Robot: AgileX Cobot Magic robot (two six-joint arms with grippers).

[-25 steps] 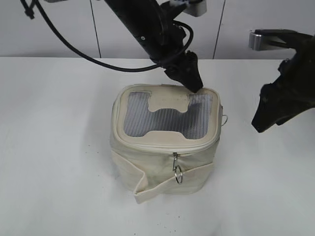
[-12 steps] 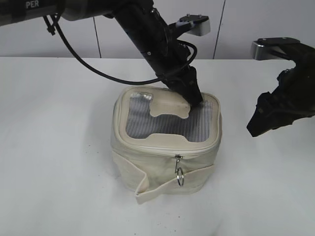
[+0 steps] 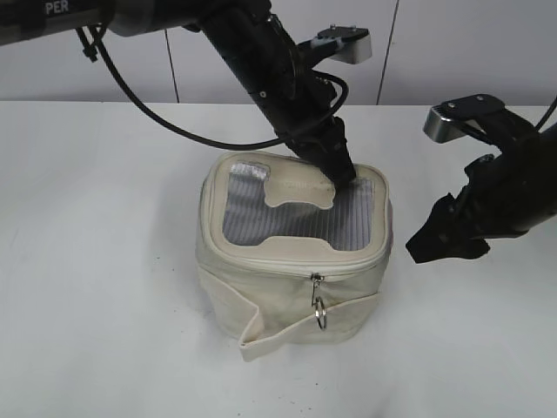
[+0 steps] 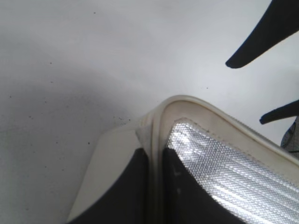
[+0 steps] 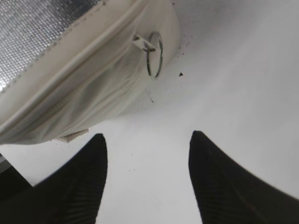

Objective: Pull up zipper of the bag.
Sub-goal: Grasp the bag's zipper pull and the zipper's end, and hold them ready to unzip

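Zipper (image 3: 296, 261) runs round the lid rim of the bag (image 3: 291, 292), which sits mid-table (image 3: 104, 261). Only the exterior view shows a ring pull (image 3: 319, 312) hanging at the front. Only the right wrist view shows another ring pull (image 5: 154, 53) beside the spread, empty right gripper (image 5: 147, 154). The left gripper (image 4: 154, 163) pinches the back rim.

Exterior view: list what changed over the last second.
The left gripper closed on the bag's rear rim, pinching it. The right gripper moved left and lower, toward the bag's right side, grasping nothing. The front slider stayed put.
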